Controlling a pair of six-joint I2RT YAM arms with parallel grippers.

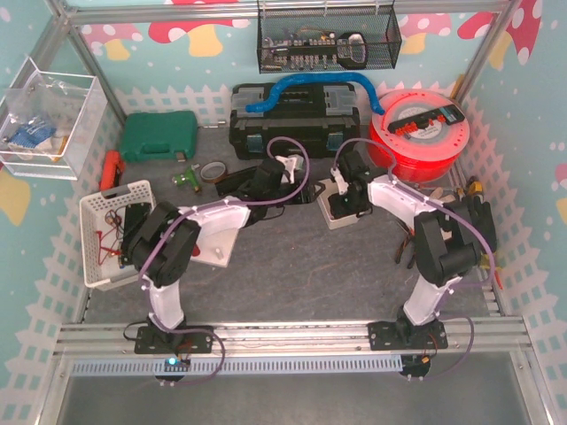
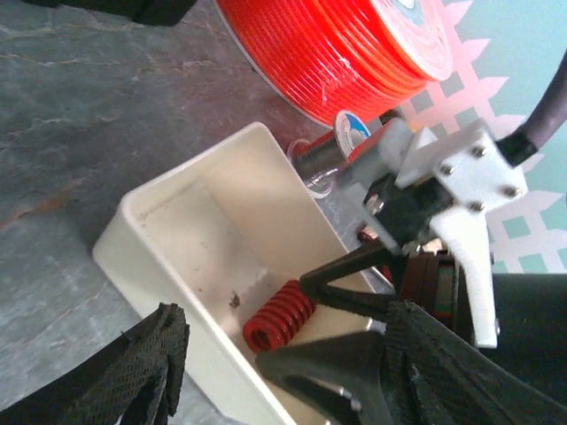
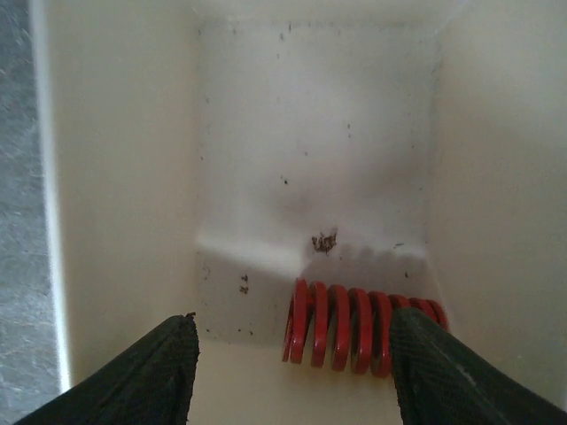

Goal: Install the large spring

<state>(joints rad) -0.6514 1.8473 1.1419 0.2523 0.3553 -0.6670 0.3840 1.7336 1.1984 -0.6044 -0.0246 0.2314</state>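
Large spring (image 3: 363, 326) in cream bin (image 3: 115, 177); red spool (image 2: 345, 44) behind.

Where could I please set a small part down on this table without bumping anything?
The bare grey tabletop in the middle, just beyond the aluminium rail, is free. The back is crowded: green plastic case, black plastic toolbox, red filament spool; the white slotted plastic basket fills the left edge.
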